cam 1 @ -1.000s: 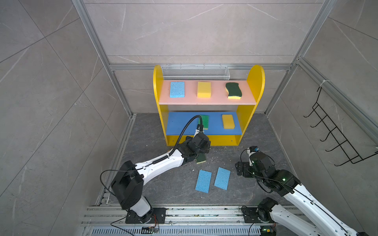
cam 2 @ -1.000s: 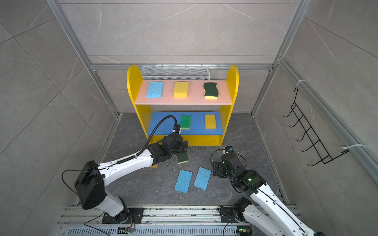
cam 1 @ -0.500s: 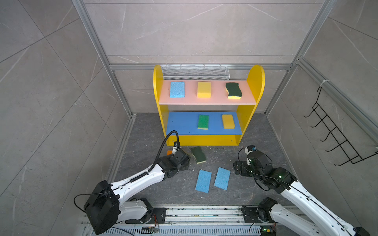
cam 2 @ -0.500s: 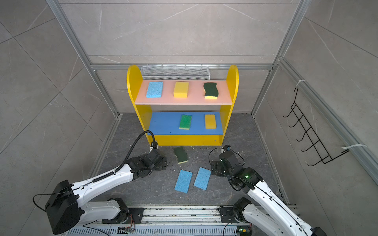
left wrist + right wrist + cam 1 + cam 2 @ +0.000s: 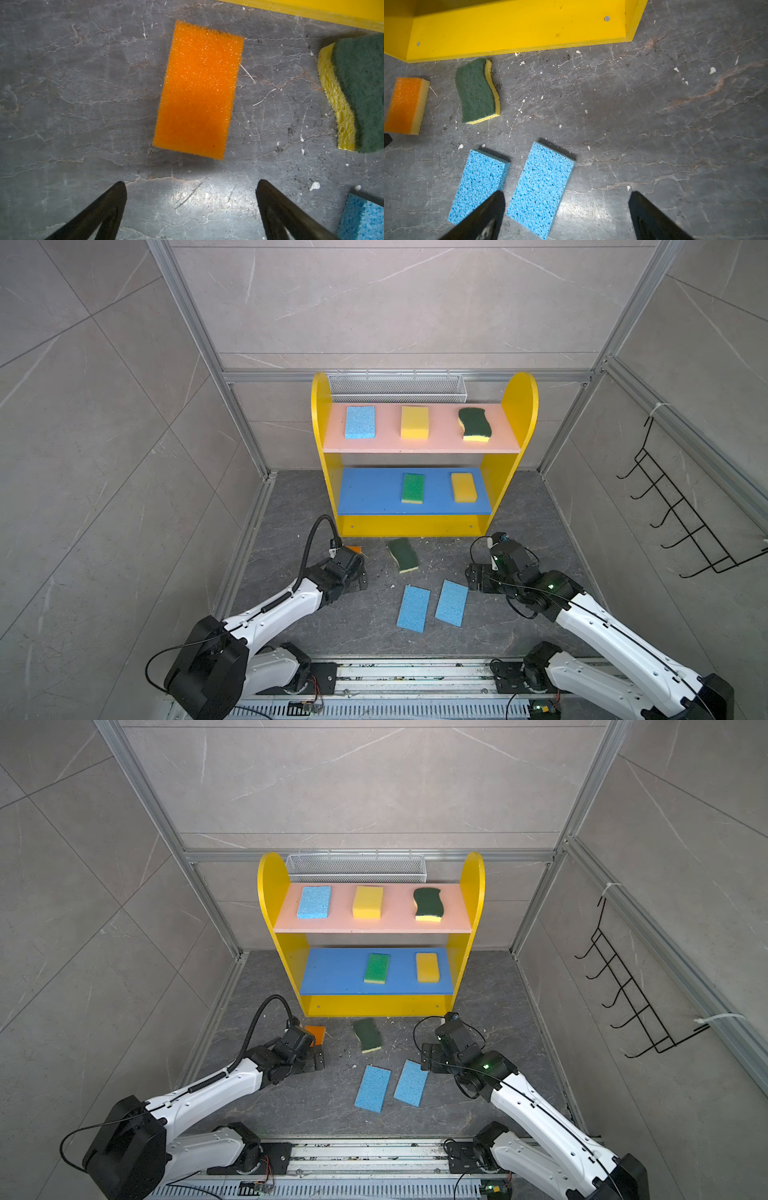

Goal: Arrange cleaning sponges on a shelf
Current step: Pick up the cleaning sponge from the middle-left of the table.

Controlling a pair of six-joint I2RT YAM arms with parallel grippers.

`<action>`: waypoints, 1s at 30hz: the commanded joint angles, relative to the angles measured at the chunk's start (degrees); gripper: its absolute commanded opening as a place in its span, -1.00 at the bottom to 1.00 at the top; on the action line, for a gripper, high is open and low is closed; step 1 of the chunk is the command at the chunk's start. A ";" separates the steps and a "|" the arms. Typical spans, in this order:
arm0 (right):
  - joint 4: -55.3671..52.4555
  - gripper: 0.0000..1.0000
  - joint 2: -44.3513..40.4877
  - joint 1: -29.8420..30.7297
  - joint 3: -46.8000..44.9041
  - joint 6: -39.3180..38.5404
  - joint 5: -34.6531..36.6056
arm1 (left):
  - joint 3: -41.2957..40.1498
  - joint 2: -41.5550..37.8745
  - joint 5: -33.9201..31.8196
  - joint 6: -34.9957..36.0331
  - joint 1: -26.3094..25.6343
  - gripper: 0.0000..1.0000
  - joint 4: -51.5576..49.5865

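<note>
The yellow shelf carries a light blue sponge, a yellow one and a wavy dark green one on its pink board. A bright green sponge and a yellow sponge lie on the blue board. On the floor lie an orange sponge, a wavy green sponge and two light blue sponges. My left gripper stands open just short of the orange sponge. My right gripper is open and empty, beside the right-hand blue sponge.
A white wire mesh basket hangs behind the shelf top. A black wire hook rack is fixed to the right wall. Pale crumbs are scattered on the dark stone floor. Tiled walls enclose the cell on three sides.
My left gripper has drawn back from the shelf front to the left and now sits by the orange sponge, leaving the wavy green sponge uncovered on the floor. The right arm has barely shifted.
</note>
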 commanded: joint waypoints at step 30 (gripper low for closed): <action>-0.17 0.91 2.31 0.12 3.09 -0.20 2.60 | 4.92 20.09 2.53 9.63 4.13 0.78 11.94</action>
